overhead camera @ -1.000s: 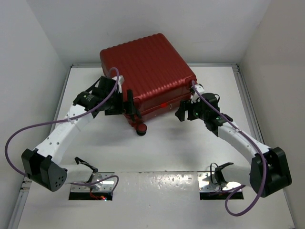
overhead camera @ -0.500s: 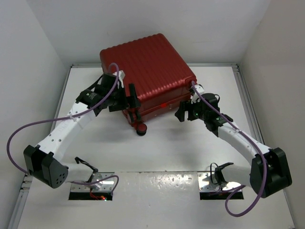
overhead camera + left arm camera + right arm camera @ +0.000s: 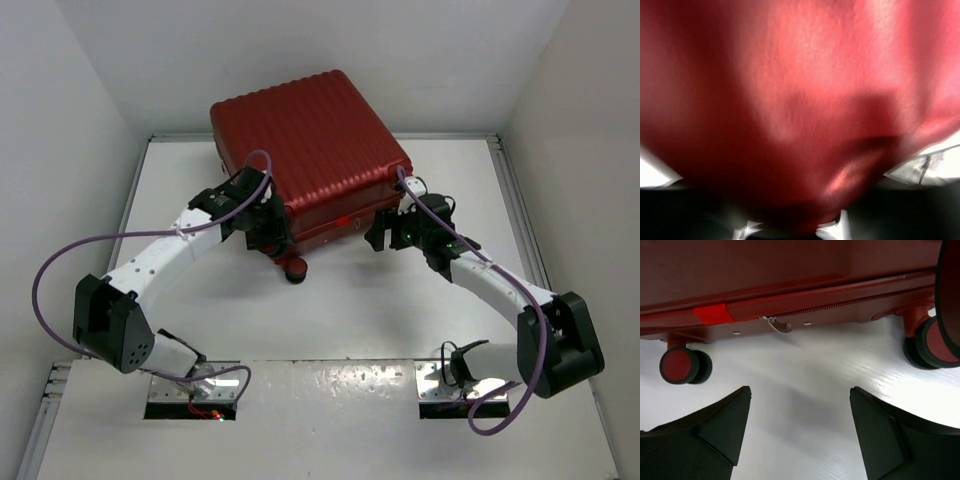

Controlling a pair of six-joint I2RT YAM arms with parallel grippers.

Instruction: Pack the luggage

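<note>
The luggage (image 3: 305, 150), a closed red ribbed suitcase, lies flat at the back of the table, and one wheel (image 3: 297, 271) sticks out at its near corner. My left gripper (image 3: 274, 231) presses against that near-left corner. The left wrist view is filled with blurred red shell (image 3: 800, 100), and its fingers show dark at the bottom edge. My right gripper (image 3: 381, 236) hovers low over the table, open and empty (image 3: 800, 397), facing the case's zipper side (image 3: 790, 270). That side shows a zipper pull (image 3: 777, 326), a red tab (image 3: 713, 314) and two wheels (image 3: 679, 365) (image 3: 935, 345).
The white table (image 3: 400, 310) is boxed in by walls at the left, right and back. The suitcase's back edge sits near the rear wall. Purple cables loop from both arms. Metal mounting plates (image 3: 200, 385) sit at the near edge.
My left arm has swung right and in, bringing its gripper tight against the suitcase's near-left corner. The right gripper has barely moved.
</note>
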